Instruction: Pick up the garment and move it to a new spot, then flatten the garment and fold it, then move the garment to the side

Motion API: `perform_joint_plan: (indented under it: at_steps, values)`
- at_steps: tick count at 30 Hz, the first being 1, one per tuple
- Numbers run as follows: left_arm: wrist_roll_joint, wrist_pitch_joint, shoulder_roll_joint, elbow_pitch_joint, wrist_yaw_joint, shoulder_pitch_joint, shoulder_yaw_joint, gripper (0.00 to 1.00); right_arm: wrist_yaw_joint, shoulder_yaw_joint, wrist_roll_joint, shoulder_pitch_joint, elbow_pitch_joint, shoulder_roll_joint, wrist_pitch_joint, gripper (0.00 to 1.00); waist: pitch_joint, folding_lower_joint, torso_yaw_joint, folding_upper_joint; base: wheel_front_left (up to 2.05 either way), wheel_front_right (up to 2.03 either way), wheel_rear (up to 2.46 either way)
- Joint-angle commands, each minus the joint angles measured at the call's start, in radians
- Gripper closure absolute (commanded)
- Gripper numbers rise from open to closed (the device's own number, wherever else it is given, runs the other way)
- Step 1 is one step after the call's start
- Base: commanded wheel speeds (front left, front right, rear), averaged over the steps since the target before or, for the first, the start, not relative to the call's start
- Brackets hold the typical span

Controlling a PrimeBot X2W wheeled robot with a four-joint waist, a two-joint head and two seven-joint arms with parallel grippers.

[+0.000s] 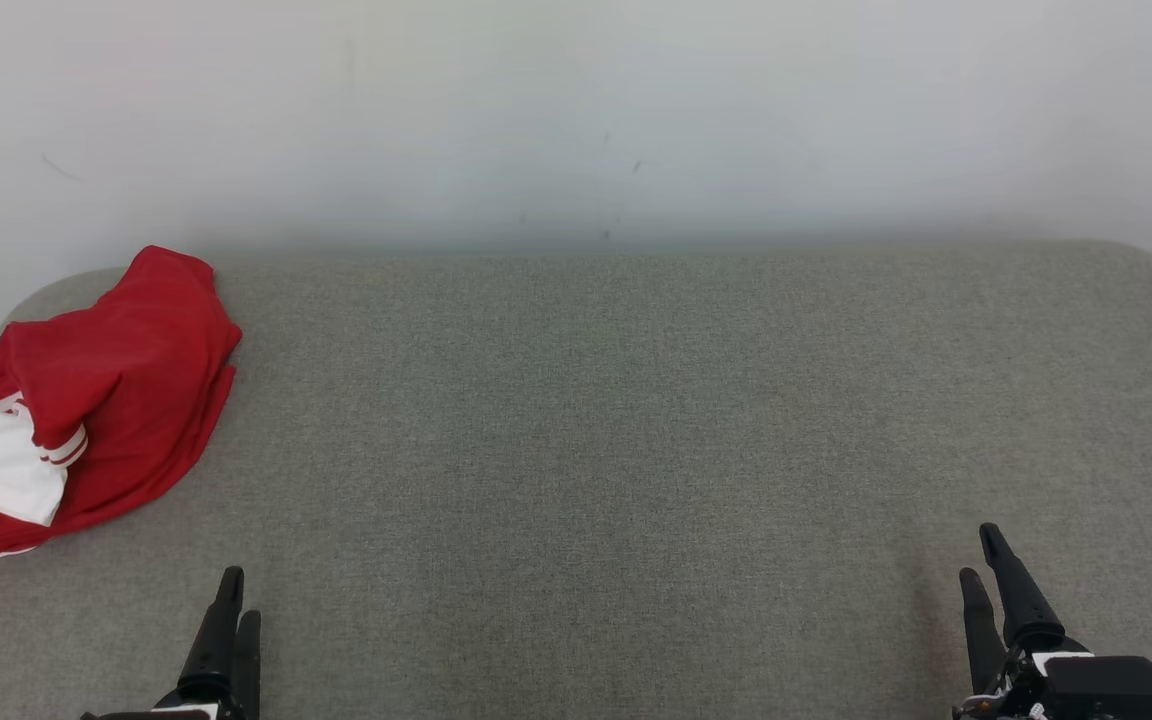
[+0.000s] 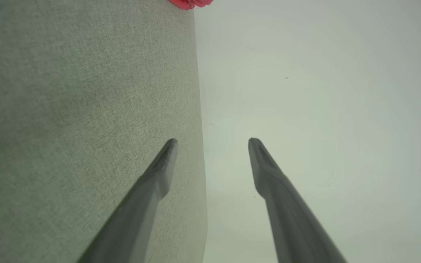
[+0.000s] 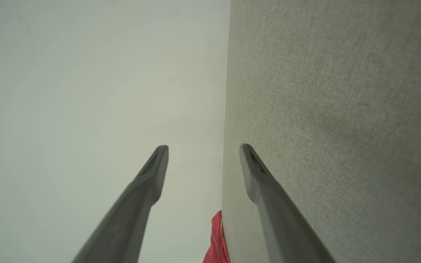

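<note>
One crumpled red-and-white fabric garment (image 1: 126, 390) lies at nine o'clock on grey cloth-topped bench (image 1: 636, 450), likely soft, light, limp, so pinch its raised red fold; left end effector (image 1: 241, 593) and right end effector (image 1: 978, 552) empty, fingers apart.

There is one red-and-white garment (image 1: 106, 390), one grey fabric surface (image 1: 636, 450), one pale wall (image 1: 576, 110), and two grippers: left gripper (image 1: 241, 594) and right gripper (image 1: 978, 550).

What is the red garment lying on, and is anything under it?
The red garment lies crumpled on the grey fabric surface, at its far left corner, with the white wall behind. Its folds cover whatever is beneath, so anything underneath cannot be seen.
</note>
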Motion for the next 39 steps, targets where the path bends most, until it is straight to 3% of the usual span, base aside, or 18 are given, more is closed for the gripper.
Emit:
perform_joint_plan:
  at_steps: [1, 17, 39]
  values:
    - [0.005, -0.009, 0.003, -0.026, -0.001, -0.016, -0.005, 0.0, 0.0, 0.01, -0.012, -0.018, -0.023, -0.002, -0.009, 0.0, 0.0, 0.0, 0.0, 0.0, 0.0, 0.0, 0.0]
    - [0.196, -0.081, 0.004, -0.078, 0.005, -0.012, -0.003, 0.0, 0.0, 0.049, -0.18, -0.006, -0.08, -0.002, -0.08, 0.0, 0.003, 0.0, 0.001, 0.0, 0.0, 0.0, 0.0]
    - [0.784, -0.169, 0.02, -0.152, 0.075, 0.005, -0.079, 0.0, -0.001, 0.089, -0.716, 0.005, -0.12, -0.003, -0.168, 0.0, 0.007, 0.0, 0.004, 0.0, 0.0, 0.0, 0.0]
